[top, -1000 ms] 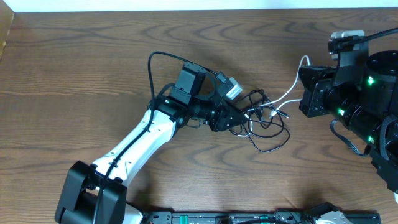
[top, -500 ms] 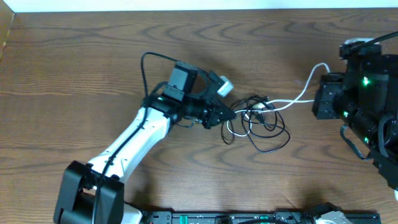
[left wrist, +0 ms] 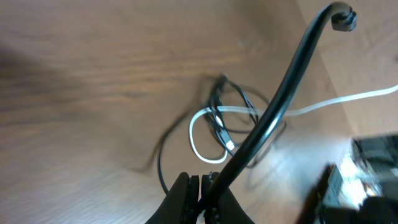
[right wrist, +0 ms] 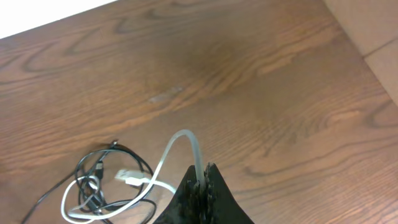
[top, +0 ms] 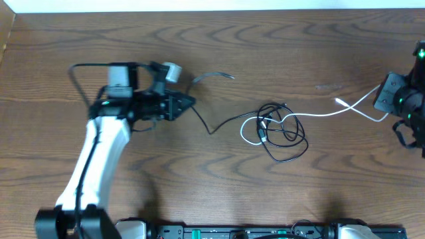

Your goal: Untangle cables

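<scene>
**Two Arms Drawn Apart, One Cord in Each**

We see that the left end effector (left wrist: 200,190), which a second ago stood at the knot with its jaws partly apart, has clamped shut on a black cable (left wrist: 283,99) and withdrawn. The knot (top: 282,129) now lies well ahead of its fingertips. The right end effector (right wrist: 202,183), closed throughout on the white cable (right wrist: 184,142), has likewise retreated, leaving the same knot ahead of it and to one side.

We judge this a useful gain. One black strand now trails loose from the left jaws back to the knot, and the white cord reaches out toward the right jaws. The middle remains looped, however, so the cables are loosened, not yet separated.

Both cords are thin, round and pliant. The black one arches stiffly beyond the left fingers and ends in a small plug. The white one is smooth and bends up in a soft curve just above the right fingers. Its other end, with a pale connector, curls within the black loops. The tabletop (top: 265,40) is dark, grained wood, smooth and matte.
</scene>
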